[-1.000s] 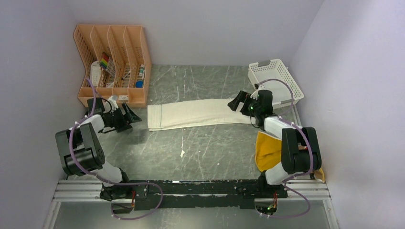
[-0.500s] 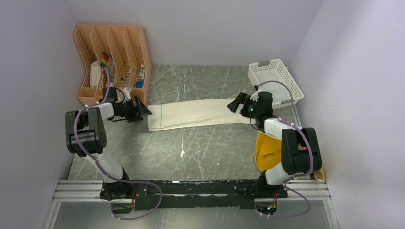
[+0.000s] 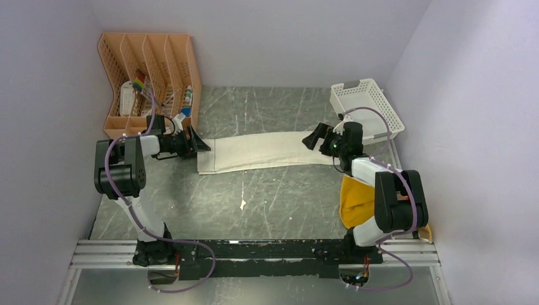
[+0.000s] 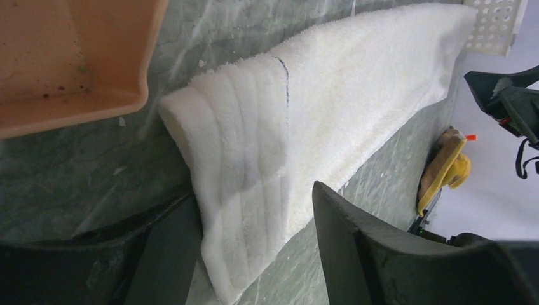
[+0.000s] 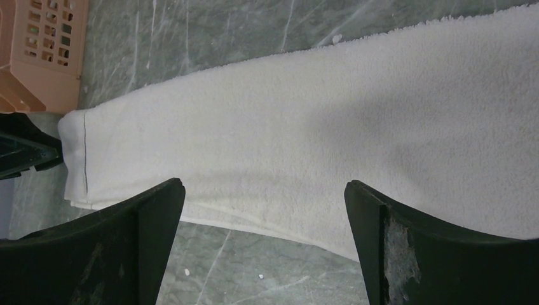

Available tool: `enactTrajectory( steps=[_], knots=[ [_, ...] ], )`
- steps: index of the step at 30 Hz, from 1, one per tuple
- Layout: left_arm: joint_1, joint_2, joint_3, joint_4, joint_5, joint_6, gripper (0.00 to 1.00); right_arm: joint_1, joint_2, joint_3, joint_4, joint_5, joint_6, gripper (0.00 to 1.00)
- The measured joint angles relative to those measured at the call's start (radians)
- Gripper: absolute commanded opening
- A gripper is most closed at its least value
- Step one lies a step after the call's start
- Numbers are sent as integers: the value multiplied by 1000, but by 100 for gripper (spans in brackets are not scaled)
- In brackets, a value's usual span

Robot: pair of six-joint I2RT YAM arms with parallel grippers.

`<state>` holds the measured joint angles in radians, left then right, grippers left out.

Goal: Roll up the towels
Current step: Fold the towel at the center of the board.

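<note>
The cream towel (image 3: 267, 151) lies flat across the far counter (image 3: 273, 203). It looks soft, light and floppy. My left claw (image 3: 201, 145) is spread at its left hem, probably the best hold. My right claw (image 3: 316, 137) is spread over its right end.

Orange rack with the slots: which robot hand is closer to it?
Left. The left hand is right beside the orange rack, at one end of the white towel. The right hand is far across, at the towel's other end near the white basket.
</note>
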<state>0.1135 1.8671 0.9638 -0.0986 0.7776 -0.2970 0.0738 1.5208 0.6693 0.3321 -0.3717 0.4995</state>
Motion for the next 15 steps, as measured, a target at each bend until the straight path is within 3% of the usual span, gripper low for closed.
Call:
enactTrajectory(
  steps=[15],
  knots=[
    [9,-3,-55,27,30,-37,56,1,0,0,8,-15,-8,100]
  ],
)
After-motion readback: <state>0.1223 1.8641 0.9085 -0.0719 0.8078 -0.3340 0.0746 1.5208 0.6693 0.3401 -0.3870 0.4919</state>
